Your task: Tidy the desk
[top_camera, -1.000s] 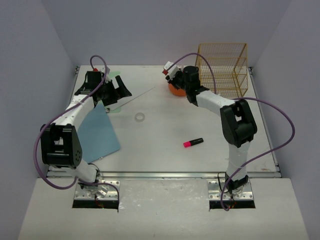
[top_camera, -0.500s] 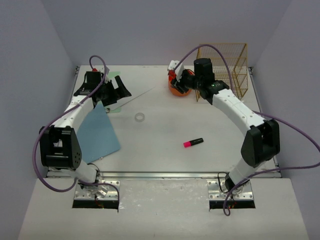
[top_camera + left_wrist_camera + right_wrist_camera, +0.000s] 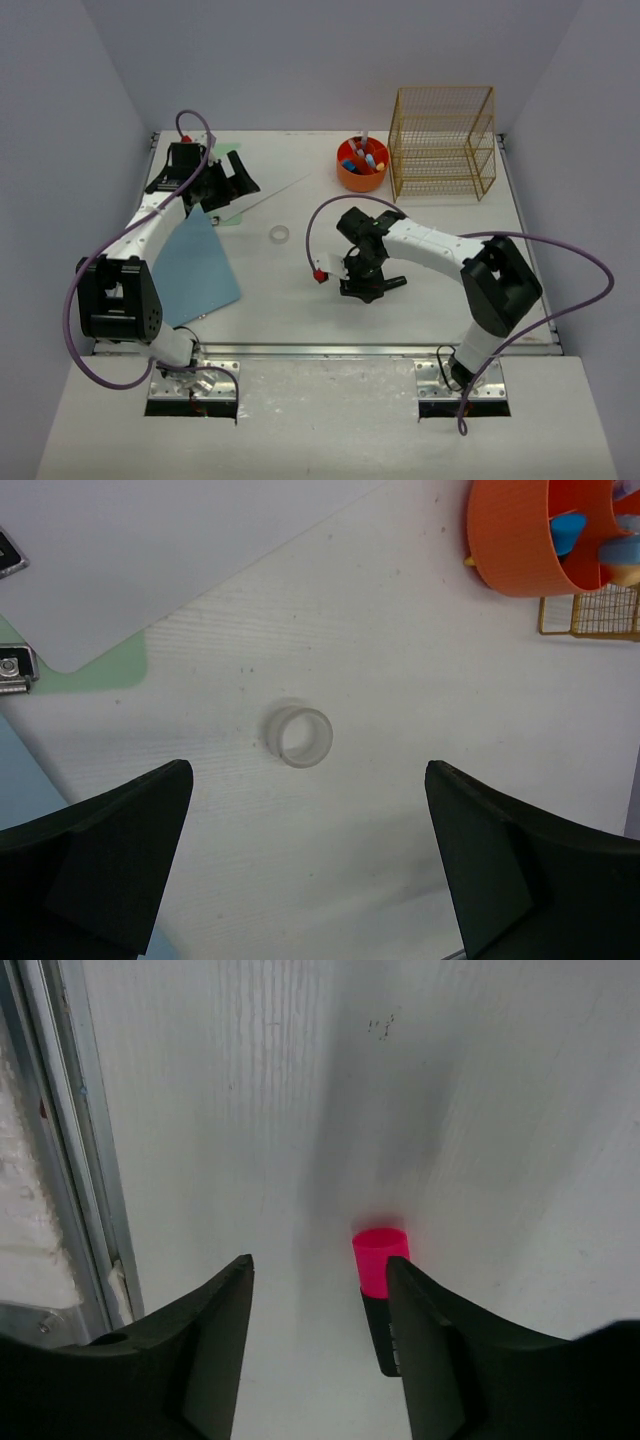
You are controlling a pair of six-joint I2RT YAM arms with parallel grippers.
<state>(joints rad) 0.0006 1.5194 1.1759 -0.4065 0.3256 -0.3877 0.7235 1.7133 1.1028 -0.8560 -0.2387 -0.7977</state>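
Note:
The desk (image 3: 440, 235) is a white tabletop. On it lies a highlighter (image 3: 380, 1256) with a pink cap and black body. My right gripper (image 3: 362, 285) hovers low over it, covering most of it in the top view. In the right wrist view this gripper (image 3: 318, 1260) is open, and the pink cap sits just inside the right finger, untouched. My left gripper (image 3: 240, 188) is at the back left, wide open and holding nothing. A clear tape roll (image 3: 298, 737) lies on the desk ahead of its fingertips (image 3: 150, 820).
An orange cup (image 3: 356, 181) holding pens stands at the back, beside a gold wire rack (image 3: 445, 140). A blue folder (image 3: 195, 265) lies at the left, with a green sheet (image 3: 110, 665) and white paper (image 3: 150, 560) behind it. The tape roll (image 3: 280, 234) is mid-desk. A metal rail (image 3: 320, 350) lines the front.
My right arm has swung from the orange cup at the back down to the highlighter near the front, and its jaws have widened. The left arm has not moved.

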